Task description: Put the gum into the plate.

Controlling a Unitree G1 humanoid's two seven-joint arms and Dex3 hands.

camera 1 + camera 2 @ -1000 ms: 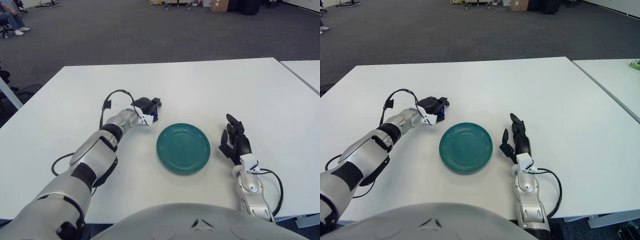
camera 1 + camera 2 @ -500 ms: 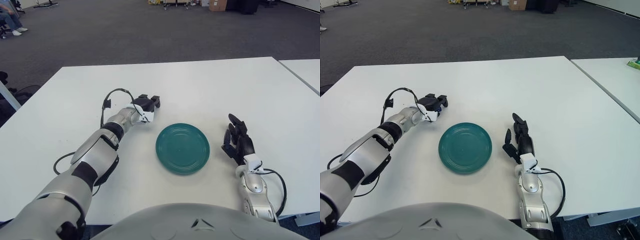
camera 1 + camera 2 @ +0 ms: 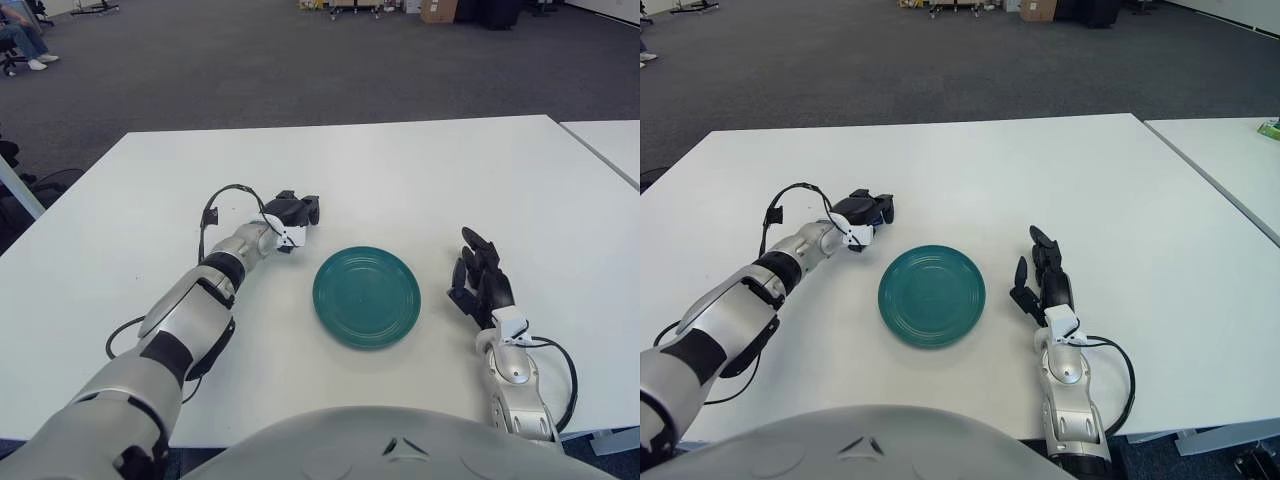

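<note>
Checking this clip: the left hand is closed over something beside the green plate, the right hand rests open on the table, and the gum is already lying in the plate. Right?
Not quite. The left eye view shows the plate bare, with no gum in it. The rest holds: the left hand is closed beside the plate, and the right hand rests open on the table.

A round teal plate (image 3: 366, 296) lies flat and bare near the front of the white table, while the gum (image 3: 878, 209), only a sliver of blue showing, sits in the left hand just beyond the plate's far-left rim, mostly hidden from view.
</note>
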